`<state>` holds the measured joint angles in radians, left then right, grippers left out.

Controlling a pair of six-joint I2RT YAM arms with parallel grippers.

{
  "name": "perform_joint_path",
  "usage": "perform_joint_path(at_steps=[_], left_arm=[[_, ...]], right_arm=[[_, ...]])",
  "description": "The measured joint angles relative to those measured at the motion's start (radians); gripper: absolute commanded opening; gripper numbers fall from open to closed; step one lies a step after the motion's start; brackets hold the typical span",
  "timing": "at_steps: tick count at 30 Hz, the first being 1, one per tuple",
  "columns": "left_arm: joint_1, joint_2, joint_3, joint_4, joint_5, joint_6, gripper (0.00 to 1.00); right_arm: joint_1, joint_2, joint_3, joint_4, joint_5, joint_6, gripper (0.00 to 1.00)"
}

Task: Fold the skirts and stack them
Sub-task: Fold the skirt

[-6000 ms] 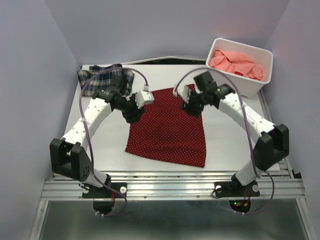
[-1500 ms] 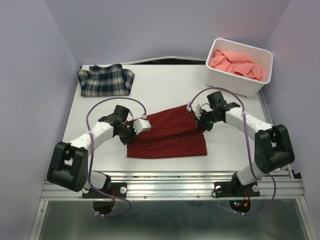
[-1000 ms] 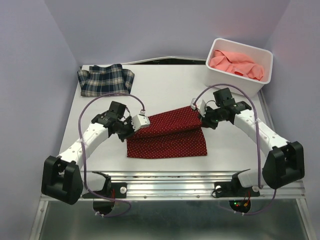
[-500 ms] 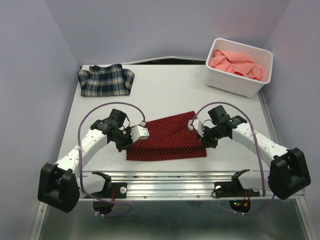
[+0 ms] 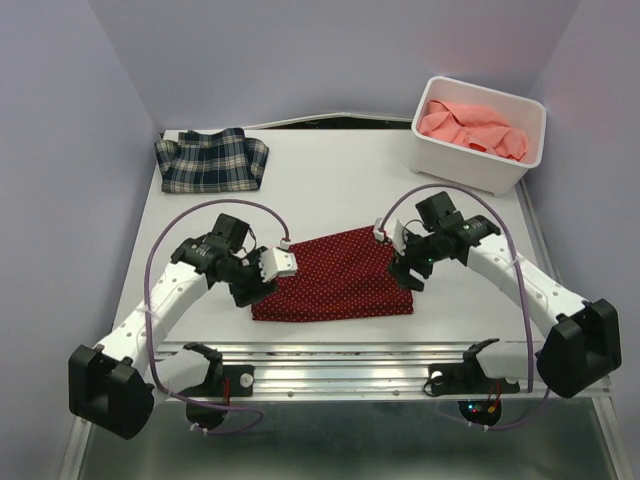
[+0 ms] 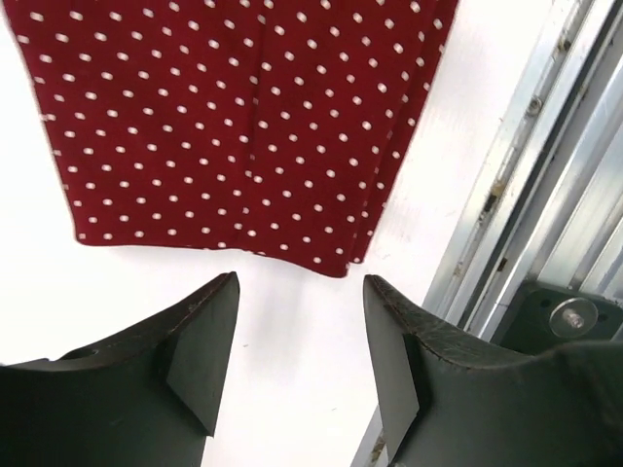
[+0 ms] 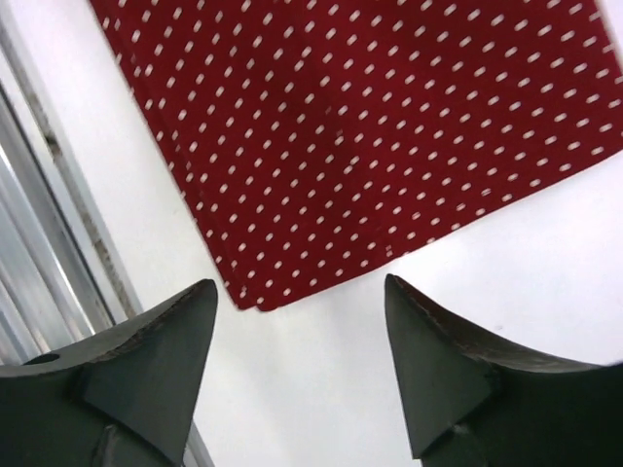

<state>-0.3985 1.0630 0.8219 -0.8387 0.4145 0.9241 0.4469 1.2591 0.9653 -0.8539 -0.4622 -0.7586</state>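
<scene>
Red skirt lies folded on bench, well apart from bin, nearer the arms. Left pincer and right pincer both apart, empty, over its ends. Risk: next pinch catches only the top layer; fold slides open, edges skew.
</scene>
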Motion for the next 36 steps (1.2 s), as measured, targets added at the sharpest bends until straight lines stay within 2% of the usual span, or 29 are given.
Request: perform_joint_path(at_steps=[3,10,13,18,21,26,29,32,36], left_arm=[[0.000,0.033,0.024,0.058,-0.023,-0.059,0.53],[-0.002,0.245,0.032,0.232,-0.121,-0.205,0.47],[-0.015,0.307,0.034,0.261,-0.155,-0.235,0.43],[-0.034,0.418,0.035,0.302,-0.212,-0.269,0.35],[-0.039,0.486,0.050,0.314,-0.226,-0.280,0.34],[-0.077,0.493,0.055,0.320,-0.270,-0.272,0.34],[-0.117,0.489,0.055,0.318,-0.298,-0.250,0.36],[-0.135,0.464,0.055,0.305,-0.266,-0.238,0.38],[-0.138,0.420,0.087,0.248,-0.202,-0.238,0.41]], right_arm=[[0.000,0.067,0.076,0.046,0.014,0.041,0.66],[0.000,0.475,0.325,0.188,0.098,0.105,0.56],[0.000,0.572,0.354,0.226,0.135,0.100,0.54],[0.000,0.606,0.287,0.252,0.198,0.081,0.54],[0.000,0.593,0.254,0.284,0.221,0.078,0.55],[0.000,0.600,0.256,0.301,0.256,0.093,0.55],[0.000,0.649,0.322,0.288,0.285,0.102,0.54],[0.001,0.728,0.431,0.295,0.311,0.114,0.54],[0.006,0.876,0.649,0.315,0.324,0.130,0.55]])
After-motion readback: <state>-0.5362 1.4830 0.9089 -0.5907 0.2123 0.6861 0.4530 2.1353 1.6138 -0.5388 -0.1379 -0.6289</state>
